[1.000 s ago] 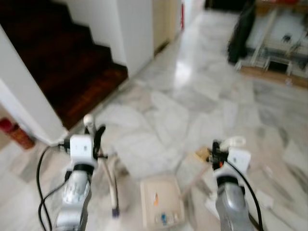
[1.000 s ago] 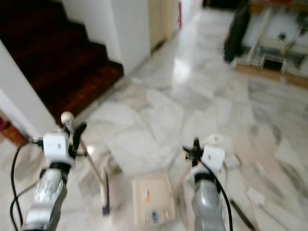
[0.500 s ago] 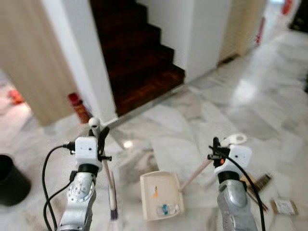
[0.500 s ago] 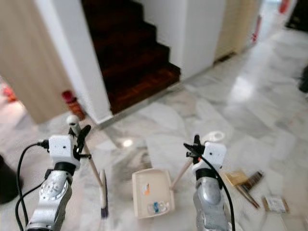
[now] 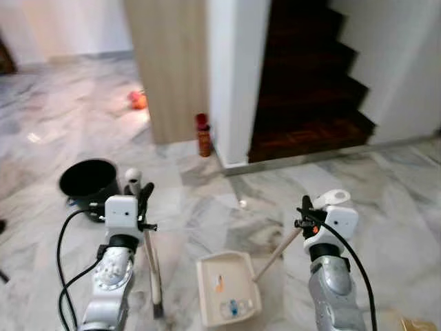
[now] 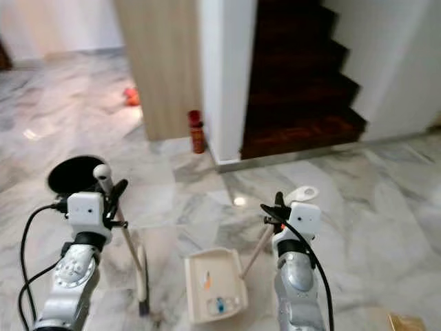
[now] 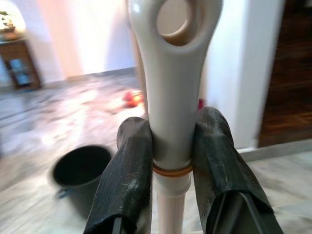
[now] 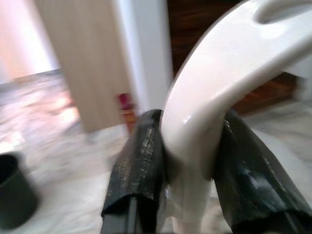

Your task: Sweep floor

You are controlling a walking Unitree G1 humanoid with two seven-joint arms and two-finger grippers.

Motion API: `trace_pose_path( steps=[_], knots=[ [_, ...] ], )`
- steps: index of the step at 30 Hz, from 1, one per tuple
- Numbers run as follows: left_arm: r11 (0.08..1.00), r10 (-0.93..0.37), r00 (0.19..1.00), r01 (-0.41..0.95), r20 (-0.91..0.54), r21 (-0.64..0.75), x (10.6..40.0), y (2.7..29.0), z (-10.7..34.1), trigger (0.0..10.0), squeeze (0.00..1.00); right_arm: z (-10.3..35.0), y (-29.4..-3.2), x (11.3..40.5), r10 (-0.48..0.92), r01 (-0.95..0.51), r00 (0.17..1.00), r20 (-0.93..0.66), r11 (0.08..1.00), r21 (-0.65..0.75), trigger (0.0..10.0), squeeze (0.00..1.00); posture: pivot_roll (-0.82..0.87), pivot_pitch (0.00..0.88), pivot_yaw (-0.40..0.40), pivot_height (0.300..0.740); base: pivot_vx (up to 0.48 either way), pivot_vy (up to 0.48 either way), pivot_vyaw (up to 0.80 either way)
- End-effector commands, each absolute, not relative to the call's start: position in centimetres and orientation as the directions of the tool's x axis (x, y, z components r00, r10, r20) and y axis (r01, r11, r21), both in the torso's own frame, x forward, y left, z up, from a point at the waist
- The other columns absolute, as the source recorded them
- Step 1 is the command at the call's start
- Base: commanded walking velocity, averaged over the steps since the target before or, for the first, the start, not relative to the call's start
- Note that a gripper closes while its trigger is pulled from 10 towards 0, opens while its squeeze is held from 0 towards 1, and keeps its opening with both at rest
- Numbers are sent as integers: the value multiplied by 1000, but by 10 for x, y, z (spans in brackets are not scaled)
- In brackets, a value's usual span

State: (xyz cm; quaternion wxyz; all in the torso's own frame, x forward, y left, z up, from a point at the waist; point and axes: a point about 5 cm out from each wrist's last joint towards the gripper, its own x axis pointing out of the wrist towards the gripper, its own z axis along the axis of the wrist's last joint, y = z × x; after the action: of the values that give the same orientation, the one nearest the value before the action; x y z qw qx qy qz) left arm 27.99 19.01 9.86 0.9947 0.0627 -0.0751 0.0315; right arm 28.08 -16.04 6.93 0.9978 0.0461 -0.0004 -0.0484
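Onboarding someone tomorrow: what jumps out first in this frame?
Both arms hold cleaning tools: the left pincer is shut on a broom handle, the right pincer on the dustpan handle. The cream dustpan sits on the marble floor between them, with a black bucket ahead to the left and a dark staircase behind.

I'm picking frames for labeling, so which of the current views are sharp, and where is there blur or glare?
Left and right eye views: mostly sharp, with a small glare spot on the marble floor. Left wrist view: broom handle and fingers crisp, background soft. Right wrist view: blurred throughout, including the dustpan handle.
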Motion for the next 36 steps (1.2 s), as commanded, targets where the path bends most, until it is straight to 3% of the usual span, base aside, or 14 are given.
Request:
trace_pose_path(
  steps=[1, 24, 36],
  knots=[
    [989, 37, 981, -63, 191, 134, 281, 185, 106, 10000, 0, 78, -162, 285, -111, 107, 993, 30, 987, 120, 10000, 0, 73, 0, 1, 740, 0, 0, 0],
    [990, 36, 983, -59, 180, 125, 281, 184, 105, 10000, 0, 79, -159, 291, -109, 106, 994, 14, 984, 145, 10000, 0, 78, 0, -2, 740, 0, 0, 0],
    [992, 65, 983, -83, 172, 100, 281, 186, 105, 10000, 0, 82, -162, 293, -127, 125, 992, 5, 983, 132, 10000, 0, 75, 0, -7, 740, 0, 254, 0]
  ],
)
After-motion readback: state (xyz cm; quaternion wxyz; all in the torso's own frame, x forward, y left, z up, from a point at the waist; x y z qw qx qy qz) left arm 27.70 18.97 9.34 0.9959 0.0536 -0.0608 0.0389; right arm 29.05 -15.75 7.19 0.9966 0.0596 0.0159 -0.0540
